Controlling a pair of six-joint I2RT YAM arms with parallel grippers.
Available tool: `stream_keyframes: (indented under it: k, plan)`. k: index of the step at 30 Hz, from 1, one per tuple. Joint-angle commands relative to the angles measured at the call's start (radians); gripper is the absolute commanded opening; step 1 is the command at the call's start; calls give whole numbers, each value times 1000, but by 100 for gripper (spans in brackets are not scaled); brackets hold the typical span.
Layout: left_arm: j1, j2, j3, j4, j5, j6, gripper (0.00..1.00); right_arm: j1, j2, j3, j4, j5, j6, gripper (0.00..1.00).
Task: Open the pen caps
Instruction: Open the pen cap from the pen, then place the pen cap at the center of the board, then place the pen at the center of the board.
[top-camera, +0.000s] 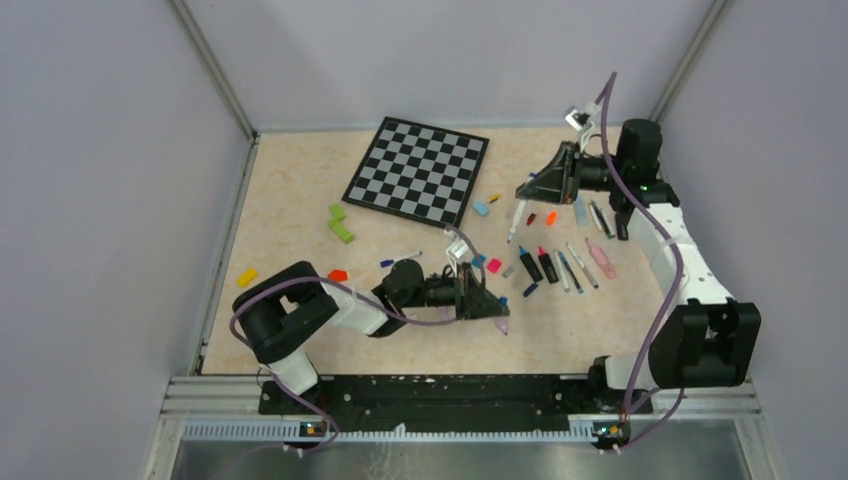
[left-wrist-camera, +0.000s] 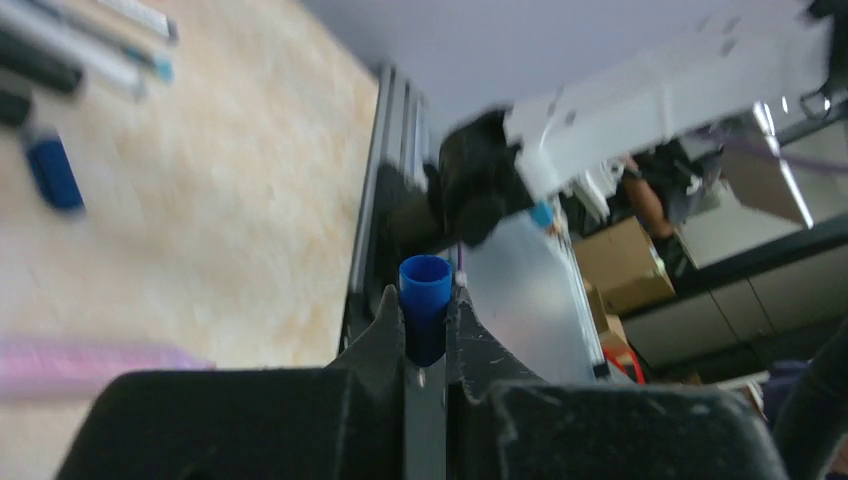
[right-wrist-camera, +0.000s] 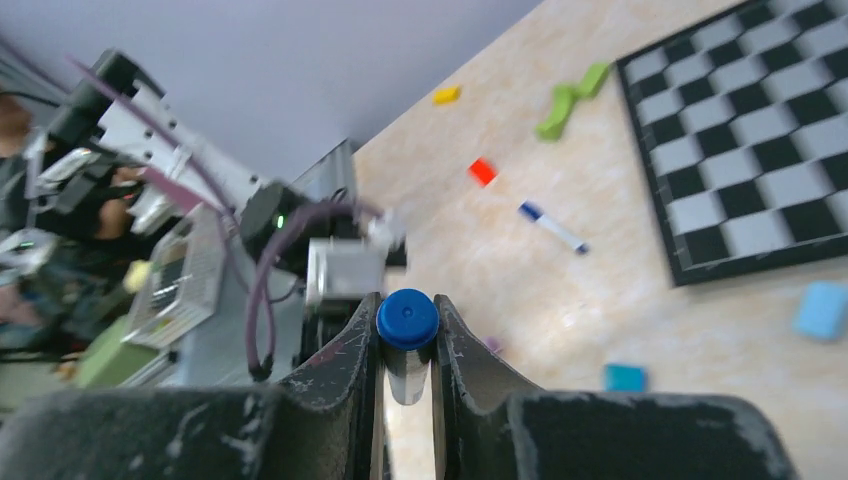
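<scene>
Left wrist reveals left gripper (left-wrist-camera: 425, 302) clamping a blue cap (left-wrist-camera: 425, 280); right gripper (right-wrist-camera: 407, 305) clasps a blue-tipped pen (right-wrist-camera: 407, 322)

Burying the lower half of the short blue open-mouthed plastic cap (left-wrist-camera: 425, 280) between the black fingers (left-wrist-camera: 385, 330) of the left gripper (left-wrist-camera: 427, 305). Smearing a long pink plastic object (left-wrist-camera: 90, 358) into a streak and cutting it off at the left edge of the left wrist view, leaving its kind beyond telling. Cropping the slim black and white pens (left-wrist-camera: 70, 50) at that view's top-left corner. Swallowing only a small part of the slim pen with a round blue plastic end (right-wrist-camera: 407, 322) inside the right gripper (right-wrist-camera: 405, 305), showing that end and the white barrel. Clipping the black-and-grey checkered board (right-wrist-camera: 760, 130) and a light-blue plastic block (right-wrist-camera: 825, 310) at the right edge of the right wrist view. Shrinking the left gripper's load beyond telling in the top view.
</scene>
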Motion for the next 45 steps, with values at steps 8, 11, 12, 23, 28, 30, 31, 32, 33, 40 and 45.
stream_keyframes:
  k: [8, 11, 12, 23, 28, 30, 31, 32, 33, 40, 45]
  plan:
    - [-40, -74, -117, -181, 67, 79, 0, -19, -24, 68, 28, 55, -51, 0]
    - [-39, -175, -88, -468, -84, 181, 0, -19, -57, -5, -212, 128, -302, 0]
    - [-40, -206, -65, -596, -145, 219, 0, -19, -70, -44, -267, 158, -363, 0]
    - [-42, -240, 63, -1052, -506, 226, 3, 71, 48, -172, -650, 443, -686, 0]
    - [-45, -204, 114, -1109, -542, 204, 4, 125, 122, -154, -653, 498, -673, 4]
    - [-45, -201, 124, -1124, -559, 207, 6, 138, 155, -146, -657, 510, -670, 5]
    - [-45, -200, 128, -1131, -575, 207, 7, 143, 175, -140, -661, 511, -669, 6]
    - [-45, -197, 132, -1136, -591, 210, 8, 148, 196, -134, -666, 512, -672, 6]
    - [-45, -194, 137, -1140, -597, 211, 8, 157, 218, -127, -674, 517, -677, 6]
    - [-46, -169, 142, -1158, -609, 198, 10, 227, 290, -118, -652, 591, -625, 9]
    - [-49, -158, 150, -1176, -617, 202, 13, 242, 335, -109, -650, 618, -608, 11]
